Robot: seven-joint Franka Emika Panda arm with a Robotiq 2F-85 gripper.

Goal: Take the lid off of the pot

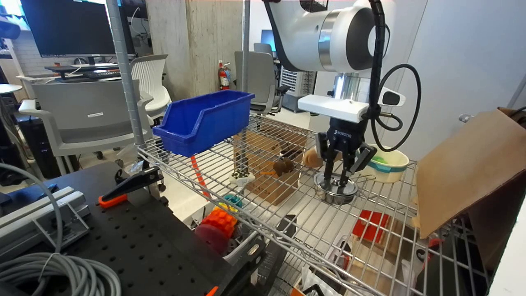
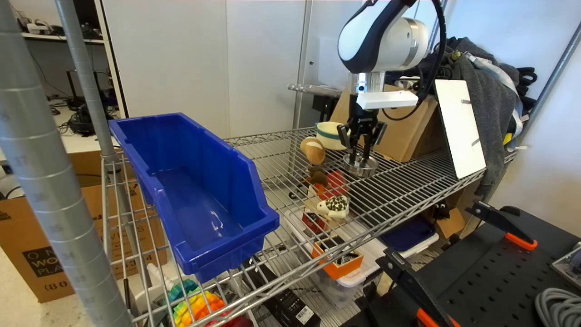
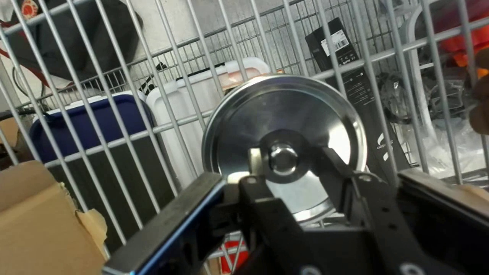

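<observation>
The small silver pot (image 1: 335,200) stands on the wire shelf in both exterior views (image 2: 361,172). The round silver lid (image 1: 351,188) sits on top of it, level as far as I can see. In the wrist view the lid (image 3: 267,114) covers nearly all of the pot, and its round knob (image 3: 283,159) is in the middle. My gripper (image 1: 335,185) points straight down over the lid in both exterior views (image 2: 358,162). In the wrist view the gripper (image 3: 288,154) is open, with one finger on each side of the knob and gaps between. Whether the fingertips touch the lid, I cannot tell.
A pale bowl with a teal band (image 1: 388,167) stands close behind the pot. A brownish-tan rounded object (image 2: 313,151) is beside it. A large blue bin (image 2: 199,204) is at the shelf's far end. A cardboard box (image 1: 468,164) stands on the opposite side. A spotted toy (image 2: 335,206) lies on the shelf.
</observation>
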